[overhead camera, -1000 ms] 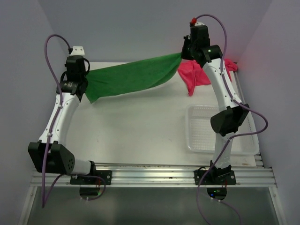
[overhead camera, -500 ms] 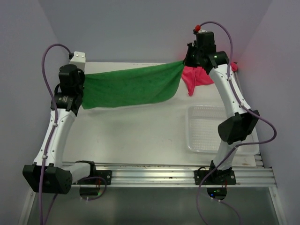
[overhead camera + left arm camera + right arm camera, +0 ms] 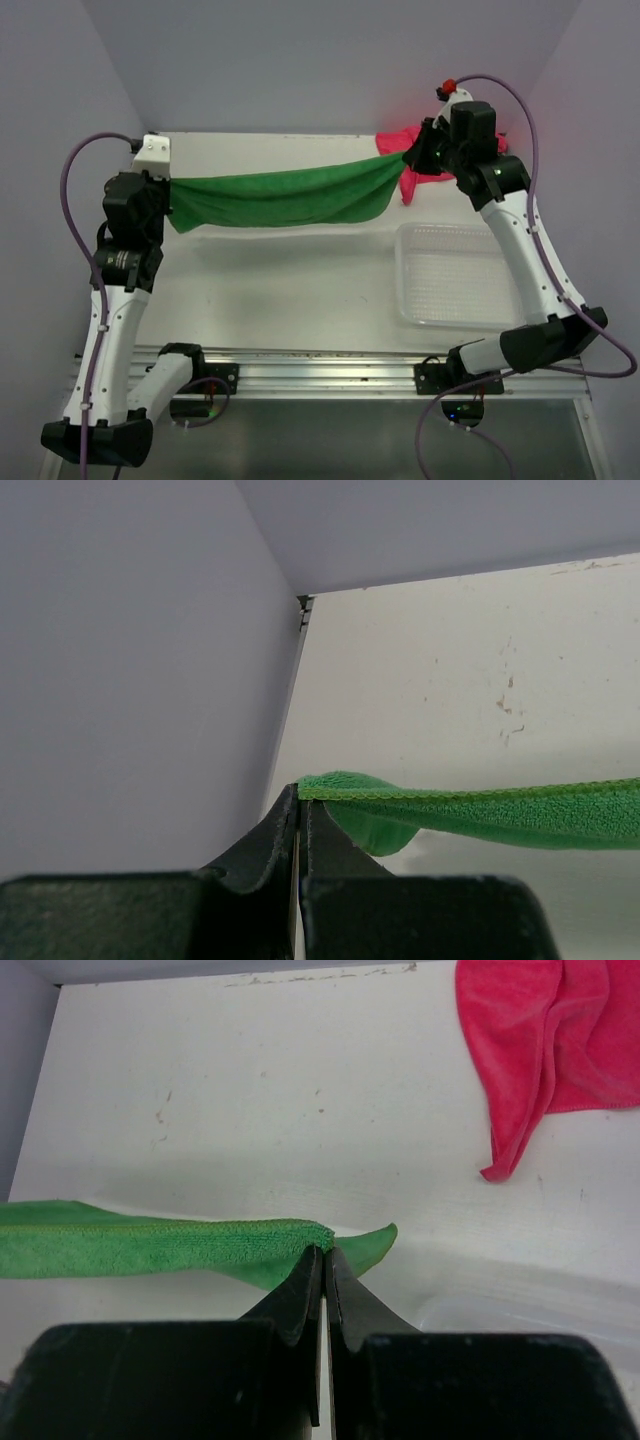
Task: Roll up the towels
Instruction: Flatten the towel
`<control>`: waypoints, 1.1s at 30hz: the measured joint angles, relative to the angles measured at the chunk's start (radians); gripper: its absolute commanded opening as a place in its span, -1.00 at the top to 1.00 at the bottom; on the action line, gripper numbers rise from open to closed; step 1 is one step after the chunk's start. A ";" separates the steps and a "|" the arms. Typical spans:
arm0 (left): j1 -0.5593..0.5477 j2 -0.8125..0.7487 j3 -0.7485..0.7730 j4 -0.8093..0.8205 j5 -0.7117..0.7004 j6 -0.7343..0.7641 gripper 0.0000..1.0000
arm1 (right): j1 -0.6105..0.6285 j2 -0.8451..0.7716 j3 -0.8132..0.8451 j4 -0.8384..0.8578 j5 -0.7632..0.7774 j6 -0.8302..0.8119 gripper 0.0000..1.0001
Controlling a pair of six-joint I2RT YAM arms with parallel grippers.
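Right now both arms are holding the green towel stretched in the air between them, above the far half of the tabletop. The left gripper is pinching one top corner, its jaws pressed together on the hemmed edge. The right gripper is clamping the opposite corner the same way. The cloth is hanging in a shallow sag, its lower edge drooping toward the tabletop. Whether it is brushing the surface is hard to tell from above, though it probably is not.

The step in hand is likely spreading this towel flat before rolling it. Doing that well is calling for a taut, level top edge with both corners at matching height. The arms should then be lowering together, so the hanging edge is touching down first and the rest is laying out without folds. The landing spot should be sitting apart from the pink-red towel, which is lying crumpled at the far right corner, near the right gripper's end of the green one. It should be avoiding the basket too.

The clear mesh basket is sitting on the right side, nearer the arm bases and apart from both towels. Nothing is showing inside it.
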 measured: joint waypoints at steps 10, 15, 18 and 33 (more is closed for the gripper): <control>0.000 -0.185 -0.026 -0.121 0.095 -0.045 1.00 | 0.021 -0.182 -0.106 -0.023 -0.024 0.031 1.00; 0.001 -0.219 -0.038 -0.156 0.127 -0.090 1.00 | 0.021 -0.180 -0.106 -0.043 -0.022 0.046 1.00; 0.000 -0.200 -0.072 -0.163 0.131 -0.108 1.00 | 0.022 -0.145 -0.106 -0.046 -0.010 0.049 1.00; 0.001 0.333 -0.085 0.017 0.120 -0.111 1.00 | 0.021 0.371 0.069 0.026 0.068 0.033 1.00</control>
